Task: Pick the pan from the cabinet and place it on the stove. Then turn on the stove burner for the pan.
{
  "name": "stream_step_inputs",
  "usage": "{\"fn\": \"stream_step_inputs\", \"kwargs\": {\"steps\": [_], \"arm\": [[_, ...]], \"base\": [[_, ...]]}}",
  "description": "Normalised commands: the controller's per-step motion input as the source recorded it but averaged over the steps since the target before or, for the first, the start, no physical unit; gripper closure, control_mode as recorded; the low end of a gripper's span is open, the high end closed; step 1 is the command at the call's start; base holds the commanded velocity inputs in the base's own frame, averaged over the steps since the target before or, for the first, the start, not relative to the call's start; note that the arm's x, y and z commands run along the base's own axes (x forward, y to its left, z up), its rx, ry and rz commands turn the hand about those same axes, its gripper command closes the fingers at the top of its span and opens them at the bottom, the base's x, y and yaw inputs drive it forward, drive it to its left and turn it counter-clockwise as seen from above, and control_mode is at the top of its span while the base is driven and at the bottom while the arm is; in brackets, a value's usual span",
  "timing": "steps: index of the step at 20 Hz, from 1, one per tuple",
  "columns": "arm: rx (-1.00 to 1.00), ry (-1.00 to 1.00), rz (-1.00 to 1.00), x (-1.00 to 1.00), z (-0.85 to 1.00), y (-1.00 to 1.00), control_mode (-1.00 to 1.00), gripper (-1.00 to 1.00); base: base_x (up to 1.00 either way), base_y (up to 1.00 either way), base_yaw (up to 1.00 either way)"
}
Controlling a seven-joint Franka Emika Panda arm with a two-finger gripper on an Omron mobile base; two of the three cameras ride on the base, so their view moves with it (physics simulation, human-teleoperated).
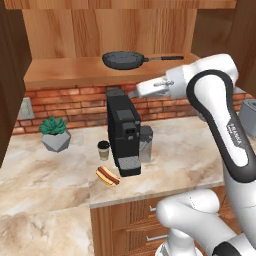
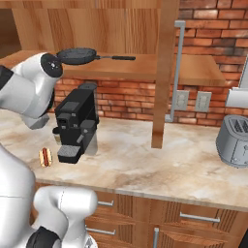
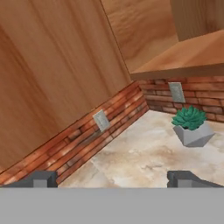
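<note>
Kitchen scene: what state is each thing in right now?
Dark round frying pan: lying flat on the cabinet shelf, untouched.
Reddish-brown wooden wall cabinet: door open.
Two-finger gripper: open, holding nothing.
Small paper coffee cup: upright.
Silver toaster: slots empty.

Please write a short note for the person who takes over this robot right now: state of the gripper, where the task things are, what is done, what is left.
Gripper: open and empty, fingertips far apart in the hand view, facing the potted plant and the brick wall, not the pan.
Pan: on the shelf of the open cabinet, above the coffee machine, handle toward the arm's right.
Counter: also holds a paper cup, a hot dog and a toaster.
Done: cabinet door is open.
Left: turn the hand to the pan, grasp it, carry it to the stove, then turn on its burner.
</note>
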Motion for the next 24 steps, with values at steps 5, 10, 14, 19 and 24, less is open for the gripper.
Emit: {"fn": "stream_step_inputs", "kwargs": {"steps": [5,10,14,19,24], "arm": [[0.0,0.0,0.0,0.38,0.13,-0.37,-1.0,-1.0],[0.0,0.0,0.0,0.43,0.08,-0.41,-1.0,-1.0],[0.0,0.0,-0.01,0.4,0.01,-0.4,-1.0,-1.0],[0.0,-0.05,-0.03,0.26,0.02,-0.24,-1.0,-1.0],[0.0,-0.12,-0.01,0.13,0.11,-0.1,-1.0,-1.0]], "base": [[0.0,0.0,0.0],[0.0,0.0,0.0],[0.0,0.0,0.0],[0.0,0.0,0.0],[0.0,0.0,0.0]]}}
